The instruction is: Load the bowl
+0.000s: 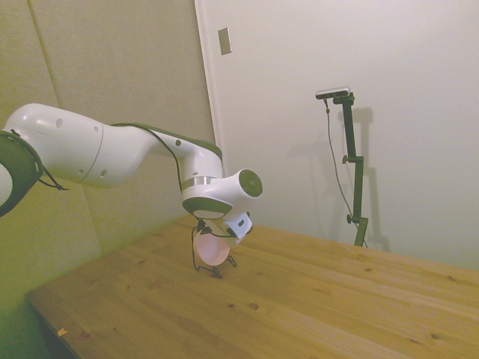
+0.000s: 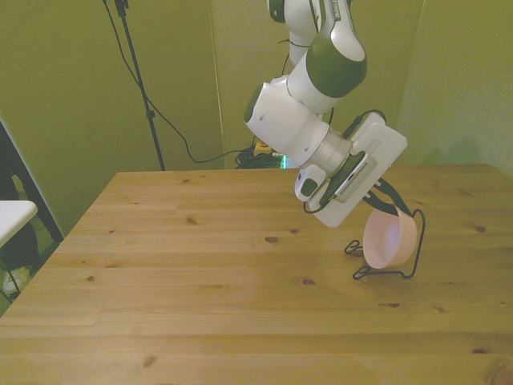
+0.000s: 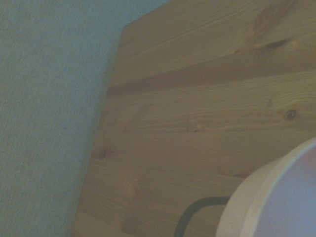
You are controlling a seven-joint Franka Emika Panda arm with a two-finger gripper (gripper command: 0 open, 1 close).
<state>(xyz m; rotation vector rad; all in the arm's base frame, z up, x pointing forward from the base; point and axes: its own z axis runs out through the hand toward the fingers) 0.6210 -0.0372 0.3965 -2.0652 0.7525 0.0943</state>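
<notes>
Fingertips of the white arm's gripper (image 2: 383,207) sit right at the upper rim of the small round pale pink plastic bowl (image 2: 389,241), but the white hand body and camera bracket hide them, so I cannot tell whether they are spread or pinched on the rim. That bowl stands on edge, tilted, inside the thin black wire stand (image 2: 410,255), its hollow turned toward the front view's left. From the side, the bowl (image 1: 212,249) hangs just under the wrist, with the stand's feet (image 1: 215,272) on the planks. Up close through the wrist camera, a curve of the pale rim (image 3: 256,197) and one dark loop of wire (image 3: 190,215) show against the wood.

Stand and bowl rest on the pale knotty pine worktop (image 2: 200,265), toward the front view's right and near that side edge. Most of the boards toward the front view's left and near edge lie open. Plain greenish walls surround it; a black cable (image 2: 172,132) trails down the wall behind.
</notes>
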